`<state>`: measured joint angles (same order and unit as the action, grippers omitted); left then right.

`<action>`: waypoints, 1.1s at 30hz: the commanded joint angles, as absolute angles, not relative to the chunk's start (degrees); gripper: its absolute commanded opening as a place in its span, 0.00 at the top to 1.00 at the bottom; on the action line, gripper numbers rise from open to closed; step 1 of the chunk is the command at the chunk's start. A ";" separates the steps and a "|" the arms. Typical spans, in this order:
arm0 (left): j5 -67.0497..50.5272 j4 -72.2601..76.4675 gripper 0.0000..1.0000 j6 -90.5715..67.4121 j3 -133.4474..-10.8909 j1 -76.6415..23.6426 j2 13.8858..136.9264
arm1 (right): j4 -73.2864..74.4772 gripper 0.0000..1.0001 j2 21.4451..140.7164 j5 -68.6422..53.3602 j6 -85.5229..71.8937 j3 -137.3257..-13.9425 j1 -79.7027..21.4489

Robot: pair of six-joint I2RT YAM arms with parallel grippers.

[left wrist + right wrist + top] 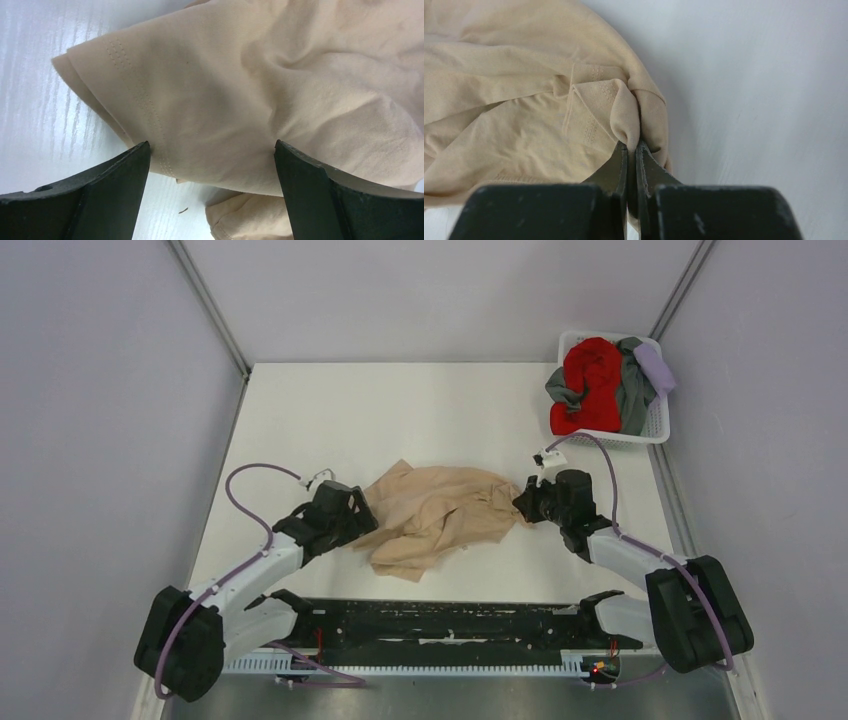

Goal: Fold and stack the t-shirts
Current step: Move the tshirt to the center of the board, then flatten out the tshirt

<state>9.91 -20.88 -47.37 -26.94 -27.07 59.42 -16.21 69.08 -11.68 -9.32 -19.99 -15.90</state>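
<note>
The right gripper (pixel 632 146) is pinched tight on a bunched, stitched fold of the tan shirt (pixel 440 510), and the rest of the cloth spreads away to its left in a crumpled heap on the table (pixel 400 410). The left gripper (pixel 211 146) stands wide at the heap's other side, its jaws straddling a hemmed edge and gripping nothing. Beyond the right gripper, well apart at the far corner, the basket (pixel 655 430) holds a red shirt (pixel 590 375), a grey shirt (pixel 632 395) and a lavender shirt (pixel 655 368).

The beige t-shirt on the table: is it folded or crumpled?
Crumpled, not folded. The beige t-shirt lies as a wrinkled, uneven heap on the table, with loose overlapping layers.
</note>
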 commanded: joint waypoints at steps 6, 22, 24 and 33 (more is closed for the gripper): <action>17.65 -33.51 0.00 -50.10 -29.49 -26.81 52.37 | -17.84 1.00 68.04 -10.42 -8.13 -19.78 -15.91; 14.39 -5.47 0.00 -50.80 -23.73 -16.54 62.49 | -17.06 1.00 65.62 -10.23 -7.54 -19.51 -15.91; 13.89 -2.82 0.00 -50.84 -24.14 -16.44 64.84 | -16.96 1.00 65.62 -10.20 -7.54 -19.60 -15.86; 2.09 6.71 0.84 -47.41 -26.55 -16.43 73.05 | -17.99 1.00 64.93 -10.55 -7.39 -19.60 -15.91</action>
<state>9.54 -0.19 -49.28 -25.21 -16.47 71.59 -15.79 66.59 -11.46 -8.27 -19.79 -15.90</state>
